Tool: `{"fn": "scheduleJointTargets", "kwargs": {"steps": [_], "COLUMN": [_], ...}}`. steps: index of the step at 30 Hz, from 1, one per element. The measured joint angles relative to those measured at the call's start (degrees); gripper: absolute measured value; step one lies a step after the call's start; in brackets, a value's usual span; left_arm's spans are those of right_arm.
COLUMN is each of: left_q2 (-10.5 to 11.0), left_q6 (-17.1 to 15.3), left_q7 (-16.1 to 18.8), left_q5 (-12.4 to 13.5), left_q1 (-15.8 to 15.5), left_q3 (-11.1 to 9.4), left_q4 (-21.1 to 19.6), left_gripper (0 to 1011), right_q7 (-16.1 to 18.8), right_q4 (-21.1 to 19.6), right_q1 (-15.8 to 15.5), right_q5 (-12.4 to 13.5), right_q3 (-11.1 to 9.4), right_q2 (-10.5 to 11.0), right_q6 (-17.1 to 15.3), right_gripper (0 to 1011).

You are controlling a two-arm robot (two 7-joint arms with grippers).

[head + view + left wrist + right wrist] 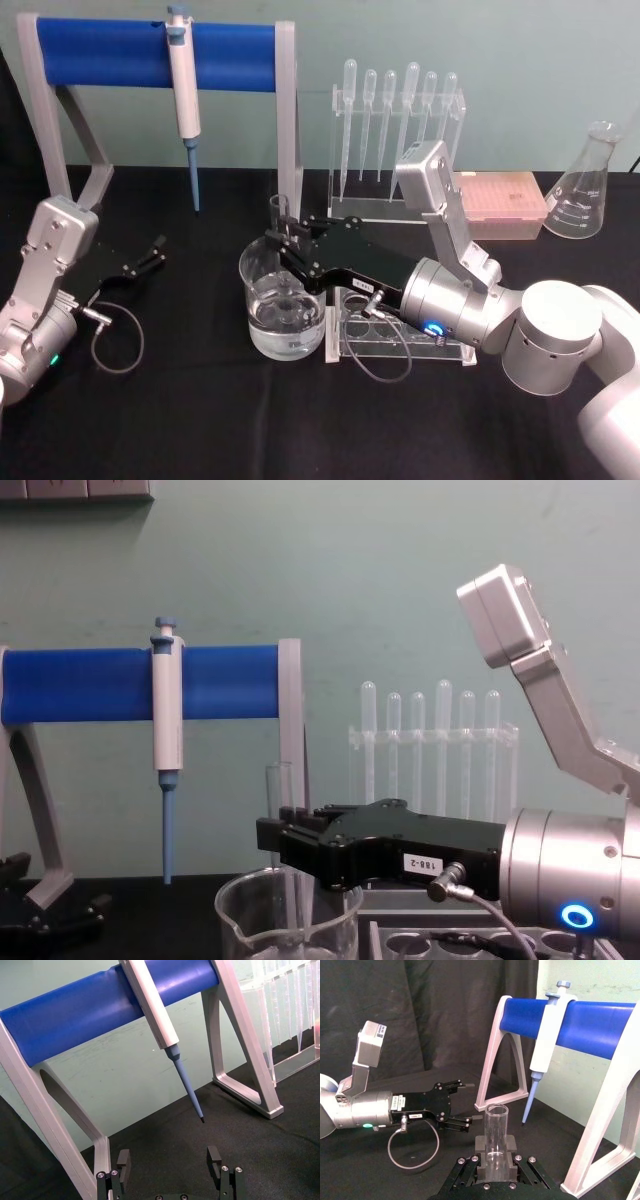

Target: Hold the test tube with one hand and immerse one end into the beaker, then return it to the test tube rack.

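Right end effector point(283, 236): black, two-fingered, on a silver wrist with a blue ring light; it reaches in from the right above the beaker point(250, 300), fingers clamped on the test tube point(279, 209).
Test tube: upright and clear, its open rim standing above the fingers point(481, 1146). In the chest view its upper part point(279, 792) rises above the Right end effector point(283, 846). Its lower part goes down through the beaker's mouth; whether the tip meets the liquid I cannot tell.
Beaker: wide clear glass point(240, 930) with clear liquid in its lower part, standing on the black worktop point(200, 420).
Test tube rack point(400, 345): clear, with round holes, just beside the beaker on its right and under the right wrist.
Left end effector point(158, 250): low over the worktop at the left, well apart from the beaker, fingers spread with nothing between them; it points toward the stand.
Stand point(150, 45): blue bar on grey legs at the back left, with a white-and-blue pipette point(183, 90) hanging from it.
Dropper rack point(400, 120): behind the right arm, holding thin plastic droppers upright.
Conical flask point(585, 185): back right, near a pink tip box point(500, 200).
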State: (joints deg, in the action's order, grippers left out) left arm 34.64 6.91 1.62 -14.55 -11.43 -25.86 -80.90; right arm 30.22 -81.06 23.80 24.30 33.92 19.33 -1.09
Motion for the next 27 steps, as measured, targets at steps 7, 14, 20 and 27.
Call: {"fn": "scheduleJointTargets", "kwargs": {"steps": [7, 14, 20, 27], "left_q2": [0.0, 0.0, 0.0, 0.0], "left_q6": [0.0, 0.0, 0.0, 0.0], "left_q7": [0.0, 0.0, 0.0, 0.0], "left_q5": [0.0, 0.0, 0.0, 0.0], "left_q1": [0.0, 0.0, 0.0, 0.0], "left_q3": [0.0, 0.0, 0.0, 0.0], "left_q4": [0.0, 0.0, 0.0, 0.0], "left_gripper": [1000, 1000, 1000, 1000], "right_q7": [0.0, 0.0, 0.0, 0.0], "right_q4": [0.0, 0.0, 0.0, 0.0], "right_q1": [0.0, 0.0, 0.0, 0.0], "right_q5": [0.0, 0.0, 0.0, 0.0], "right_q3": [0.0, 0.0, 0.0, 0.0], "right_q2": [0.0, 0.0, 0.0, 0.0], "right_q6": [0.0, 0.0, 0.0, 0.0], "right_gripper": [224, 224, 224, 224]}}
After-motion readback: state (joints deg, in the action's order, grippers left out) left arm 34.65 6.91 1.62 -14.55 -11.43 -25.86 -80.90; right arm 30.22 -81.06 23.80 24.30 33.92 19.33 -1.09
